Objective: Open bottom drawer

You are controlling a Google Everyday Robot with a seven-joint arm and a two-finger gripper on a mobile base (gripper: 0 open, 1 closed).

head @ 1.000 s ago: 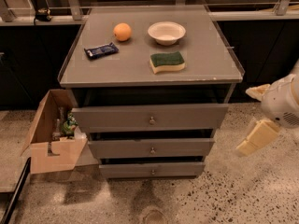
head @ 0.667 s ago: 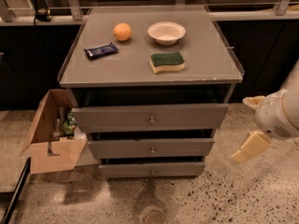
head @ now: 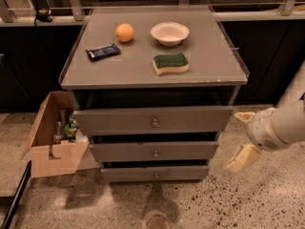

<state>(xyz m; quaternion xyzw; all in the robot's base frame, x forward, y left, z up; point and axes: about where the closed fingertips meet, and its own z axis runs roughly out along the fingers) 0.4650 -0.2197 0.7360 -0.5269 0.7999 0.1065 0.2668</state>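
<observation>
The bottom drawer [head: 155, 173] is the lowest of three in the grey cabinet [head: 228, 70]. It has a flat grey front with a small round knob [head: 156, 176] at its centre, and it looks pushed in. My gripper [head: 237, 141] hangs to the right of the cabinet, at about the height of the middle drawer [head: 155, 152]. It is apart from all the drawers. Its two cream fingers [head: 243, 157] are spread wide and hold nothing. The top drawer [head: 152, 120] is flush with the two below.
On the cabinet top lie an orange [head: 125, 32], a white bowl [head: 169, 33], a green-yellow sponge [head: 170, 63] and a blue packet [head: 103, 51]. An open cardboard box [head: 47, 142] with items stands on the floor at the cabinet's left. Speckled floor lies in front.
My arm and gripper have moved left and a little down, closer to the cabinet's right side. The drawers and the items on top have not moved.
</observation>
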